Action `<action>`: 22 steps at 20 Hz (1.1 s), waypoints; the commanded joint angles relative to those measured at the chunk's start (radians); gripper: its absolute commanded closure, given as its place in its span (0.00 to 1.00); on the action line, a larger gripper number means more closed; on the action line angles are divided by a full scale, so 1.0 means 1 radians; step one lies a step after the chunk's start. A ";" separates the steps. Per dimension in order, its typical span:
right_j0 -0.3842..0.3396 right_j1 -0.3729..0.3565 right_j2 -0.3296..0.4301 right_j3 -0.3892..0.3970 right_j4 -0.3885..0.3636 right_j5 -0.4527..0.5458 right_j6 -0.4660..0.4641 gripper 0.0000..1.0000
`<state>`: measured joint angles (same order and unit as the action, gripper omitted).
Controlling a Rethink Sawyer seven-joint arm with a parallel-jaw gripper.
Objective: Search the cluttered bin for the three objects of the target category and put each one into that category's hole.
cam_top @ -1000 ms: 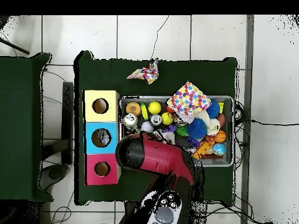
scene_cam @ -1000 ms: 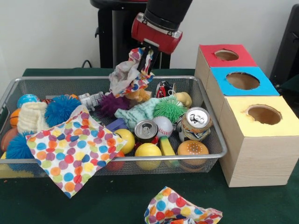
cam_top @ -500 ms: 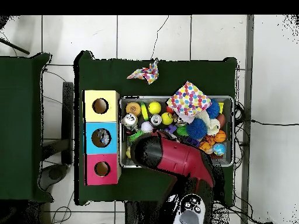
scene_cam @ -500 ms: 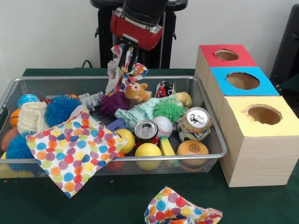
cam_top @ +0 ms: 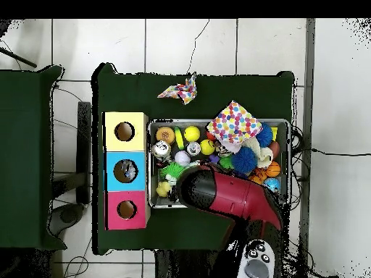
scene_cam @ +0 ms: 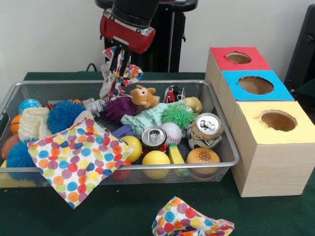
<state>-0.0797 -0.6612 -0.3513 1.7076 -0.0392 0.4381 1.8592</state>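
Upper left of the frame, the claw (scene_cam: 117, 58) is clamping a patterned cloth (scene_cam: 116, 73), lifting it above the wire bin (scene_cam: 224, 132), probably uncovering toys hidden beneath.

polka-dot cloth (scene_cam: 78, 160), red box (scene_cam: 235, 59), blue box (scene_cam: 253, 86), yellow box (scene_cam: 275, 128)

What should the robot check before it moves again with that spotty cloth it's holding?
1. Cloth gripped: ok. The tool holds the dangling cloth.
2. Cloth lifted out of the basket: cannot tell; its lower end hangs near the toys at the far rim.
3. Nothing else dangling from the cloth: ok; the toy animal lies in the basket.
4. Room on the table for dropping it: ok; only one other cloth lies in front of the basket.
5. Box holes unblocked: ok.
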 commanded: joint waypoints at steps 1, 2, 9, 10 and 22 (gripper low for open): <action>-0.037 -0.001 0.146 0.014 -0.083 0.027 -0.049 1.00; -0.039 0.000 0.148 0.012 -0.087 0.028 -0.045 1.00; -0.058 -0.002 0.174 0.016 -0.104 0.018 -0.024 1.00; -0.065 -0.006 0.181 0.019 -0.107 0.018 -0.027 1.00; -0.176 -0.089 0.270 0.051 -0.108 0.055 -0.081 1.00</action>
<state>-0.1807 -0.6917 -0.2106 1.7088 -0.1090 0.4383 1.8592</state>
